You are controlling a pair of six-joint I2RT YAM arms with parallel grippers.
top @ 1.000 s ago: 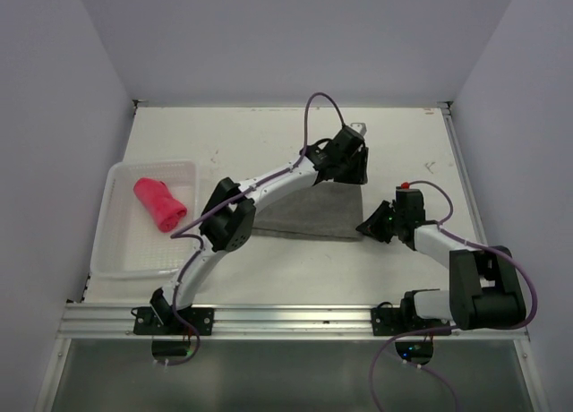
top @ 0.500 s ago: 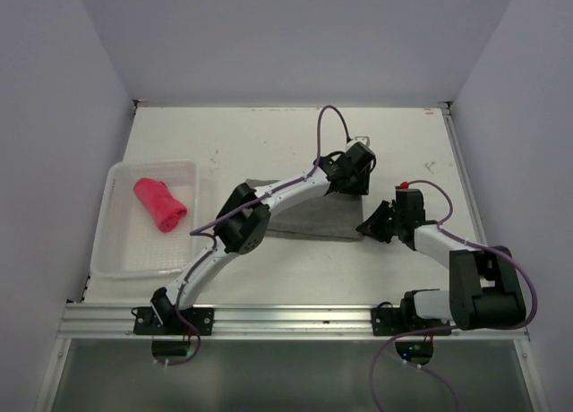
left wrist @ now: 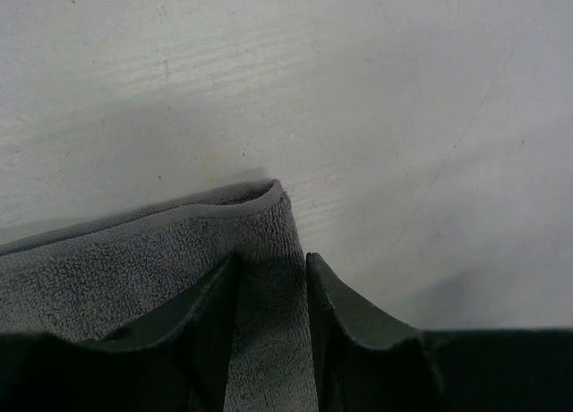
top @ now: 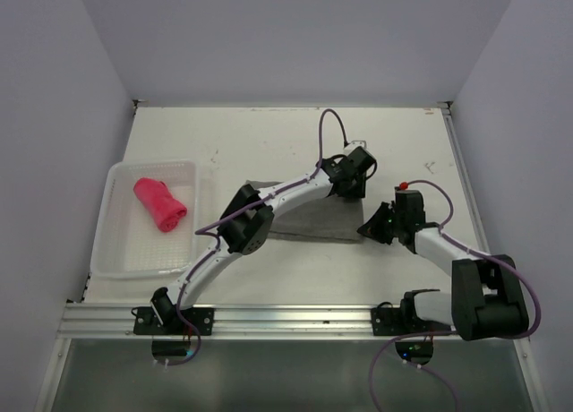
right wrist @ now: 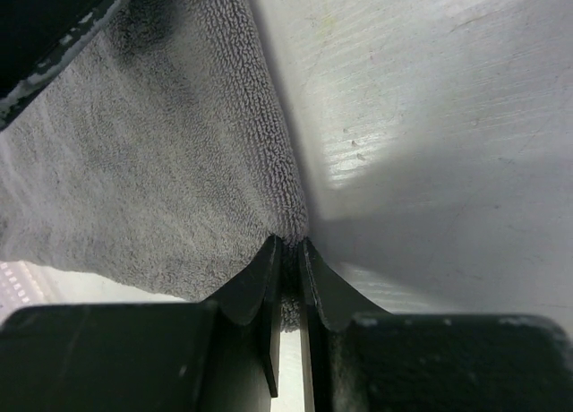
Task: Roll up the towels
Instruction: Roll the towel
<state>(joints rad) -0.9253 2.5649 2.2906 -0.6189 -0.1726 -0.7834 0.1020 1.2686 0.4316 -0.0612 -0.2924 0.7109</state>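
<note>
The grey towel (top: 327,217) lay flat mid-table. The pink towel (top: 159,204) lay rolled in the basket (top: 115,251) at nine o'clock. The right gripper (right wrist: 289,244) pinched the grey towel's four o'clock corner. At one o'clock, the left gripper (left wrist: 271,261) straddled the cloth with its fingers partly apart. The step looked like grasping. Next the left must clamp, then both roll evenly.

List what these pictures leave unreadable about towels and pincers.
1. Top view: left arm covers the middle of the grey towel.
2. Left wrist view: left pincer fingers hide the towel beneath; frame edges cut it off.
3. Right wrist view: towel corner vanishes between the right pincer fingers.
4. Pink towel: top view only, too small to judge its roll.
</note>
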